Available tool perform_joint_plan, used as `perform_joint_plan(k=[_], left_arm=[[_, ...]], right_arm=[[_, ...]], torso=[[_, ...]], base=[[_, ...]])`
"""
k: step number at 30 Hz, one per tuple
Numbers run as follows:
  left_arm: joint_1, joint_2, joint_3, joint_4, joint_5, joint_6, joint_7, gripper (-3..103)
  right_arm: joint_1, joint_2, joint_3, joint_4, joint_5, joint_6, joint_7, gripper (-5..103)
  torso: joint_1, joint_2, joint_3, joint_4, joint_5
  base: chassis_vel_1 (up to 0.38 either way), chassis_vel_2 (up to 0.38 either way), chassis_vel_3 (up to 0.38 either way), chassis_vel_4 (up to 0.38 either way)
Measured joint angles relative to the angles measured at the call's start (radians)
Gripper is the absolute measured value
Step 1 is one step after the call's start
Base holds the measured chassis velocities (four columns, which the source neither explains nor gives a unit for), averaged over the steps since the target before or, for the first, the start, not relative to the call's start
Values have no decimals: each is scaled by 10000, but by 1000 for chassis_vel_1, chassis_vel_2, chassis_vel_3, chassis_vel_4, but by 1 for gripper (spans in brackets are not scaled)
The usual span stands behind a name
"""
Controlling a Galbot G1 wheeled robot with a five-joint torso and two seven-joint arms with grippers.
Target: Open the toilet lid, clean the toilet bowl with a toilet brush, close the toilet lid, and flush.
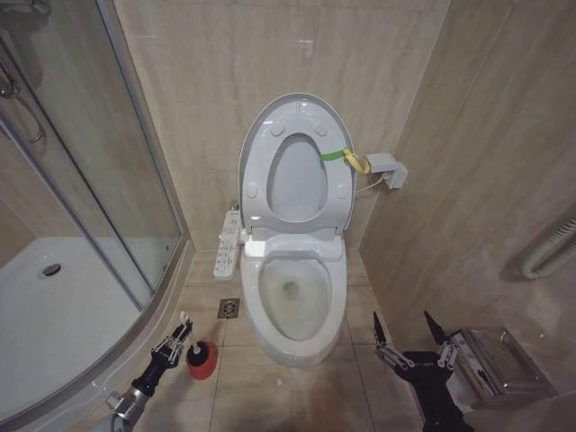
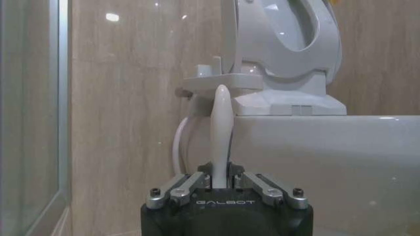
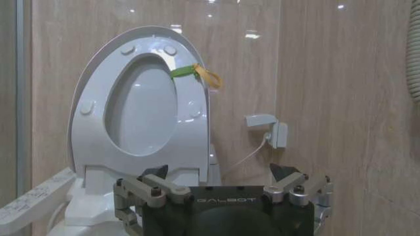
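Observation:
The toilet lid (image 1: 298,104) stands raised against the wall, with the ring seat (image 1: 259,175) and its green-yellow tag (image 1: 346,159) up in front of it. Below them the toilet bowl (image 1: 292,297) lies open. On the floor left of the bowl, my left gripper (image 1: 173,342) is shut on the toilet brush's white handle (image 2: 221,132). The brush's dark head sits at the red holder (image 1: 203,361). My right gripper (image 1: 402,317) hovers open to the right of the bowl. In the right wrist view, that gripper (image 3: 220,172) faces the raised lid (image 3: 98,73).
A glass shower enclosure (image 1: 90,180) and white shower tray (image 1: 54,306) fill the left. The side control panel (image 1: 228,243) and a floor drain (image 1: 229,309) lie between them and the bowl. A steel box (image 1: 499,364) sits at the right, with a wall fitting (image 1: 387,169) above.

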Motion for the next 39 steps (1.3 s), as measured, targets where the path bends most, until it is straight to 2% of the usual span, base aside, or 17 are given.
perform_joint_plan(k=[17, 27, 32, 39], left_arm=[[273, -141, -258, 781, -154, -9, 30, 15], [269, -145, -240, 1440, -179, -35, -260, 15], [388, -192, -150, 1249, -195, -17, -474, 15], [529, -175, -37, 788, -308, 31, -668, 15]], right_arm=[[0, 0, 0, 0, 0, 0, 0, 100], [0, -1, 0, 0, 0, 0, 1, 100], [0, 0, 0, 0, 0, 0, 0, 100], [0, -1, 0, 0, 0, 0, 0, 100]], torso=[[17, 44, 20, 0, 6], [24, 66, 33, 2, 9], [32, 67, 42, 3, -9], [34, 74, 45, 0, -5]], base=[[0, 0, 0, 0], [0, 0, 0, 0], [0, 0, 0, 0], [0, 0, 0, 0]])
